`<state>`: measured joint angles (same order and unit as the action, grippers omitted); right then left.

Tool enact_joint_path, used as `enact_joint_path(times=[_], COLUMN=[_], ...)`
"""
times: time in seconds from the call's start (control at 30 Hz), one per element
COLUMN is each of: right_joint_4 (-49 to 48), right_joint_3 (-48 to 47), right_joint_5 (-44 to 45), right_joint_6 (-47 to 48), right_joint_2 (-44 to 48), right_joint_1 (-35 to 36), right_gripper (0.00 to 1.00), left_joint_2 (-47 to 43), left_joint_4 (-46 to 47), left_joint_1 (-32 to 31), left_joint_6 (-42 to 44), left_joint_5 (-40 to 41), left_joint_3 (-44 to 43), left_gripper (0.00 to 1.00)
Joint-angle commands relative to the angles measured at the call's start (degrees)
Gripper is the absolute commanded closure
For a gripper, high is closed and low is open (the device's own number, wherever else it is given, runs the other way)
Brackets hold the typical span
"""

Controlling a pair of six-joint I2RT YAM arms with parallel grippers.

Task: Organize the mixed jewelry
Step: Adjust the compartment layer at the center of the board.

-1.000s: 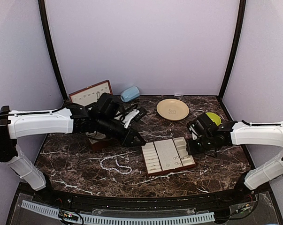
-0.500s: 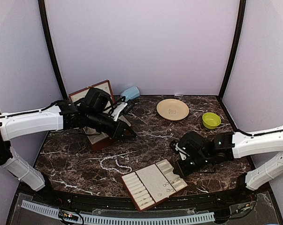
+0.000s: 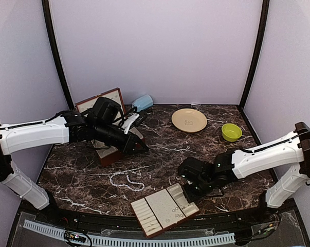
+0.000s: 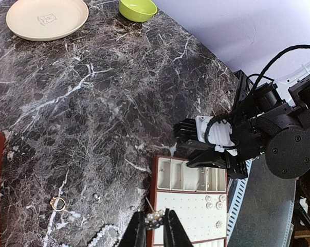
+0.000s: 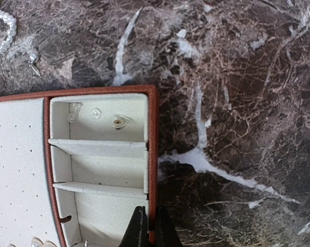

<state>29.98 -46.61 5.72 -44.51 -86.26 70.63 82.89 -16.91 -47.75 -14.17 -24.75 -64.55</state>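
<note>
- Left gripper (image 4: 155, 224) pinches a pearl-cluster earring (image 4: 155, 218); the pearl strand (image 4: 106, 236) lies just left of the fingers and a ring (image 4: 57, 204) farther left.
- Right gripper (image 5: 149, 215) clamps the slotted tray (image 5: 152, 134) by its rim; a loose earring (image 5: 34, 64) lies up-left of the fingers.

Even bright light, soft shadows, all views sharp

Dark marble, pale jewels, one splash of lime!
The table (image 3: 170, 149) is brown-black marble shot with white veins; the tray (image 3: 155, 208) shows cream dotted lining inside a red-brown rim. White pearl strand (image 3: 127, 180), white pearl cluster (image 4: 155, 218), a gold-toned ring (image 4: 58, 204). Cream plate (image 3: 189, 120), lime-green bowl (image 3: 231, 131), pale-blue case (image 3: 142, 103), lilac walls (image 3: 155, 51), and the arms (image 3: 36, 135) white with black joints.
</note>
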Motion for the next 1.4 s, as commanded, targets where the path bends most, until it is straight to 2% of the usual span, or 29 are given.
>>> enact_joint_path(times=[0.0, 0.37, 0.7, 1.17, 1.37], right_joint_4=[0.2, 0.3, -1.0, -6.2, -7.4], right_joint_3=[-4.1, -7.2, -12.0, -16.8, -16.7], right_joint_5=[2.2, 2.6, 6.1, 7.4, 6.6], right_joint_6=[-0.9, -2.3, -3.4, 0.2, 1.1], right_joint_2=[-3.1, -9.2, -13.0, -18.8, -18.1], right_joint_1=[0.6, 0.3, -3.0, -6.1, -6.1], right_gripper=[1.0, 1.0, 1.0, 1.0, 1.0], left_joint_2=[-2.1, -2.3, -2.4, -3.9, -3.4], left_joint_4=[-1.8, -2.5, -5.5, -8.0, -8.3], left_joint_1=[0.4, 0.6, 0.8, 0.8, 0.7], left_joint_6=[0.8, 0.9, 0.5, -2.2, -2.9], left_joint_5=[-1.4, -1.9, -4.2, -5.8, -5.4], left_joint_3=[1.1, 1.1, 3.2, 6.7, 6.9], left_gripper=[0.9, 0.9, 0.9, 0.9, 0.9])
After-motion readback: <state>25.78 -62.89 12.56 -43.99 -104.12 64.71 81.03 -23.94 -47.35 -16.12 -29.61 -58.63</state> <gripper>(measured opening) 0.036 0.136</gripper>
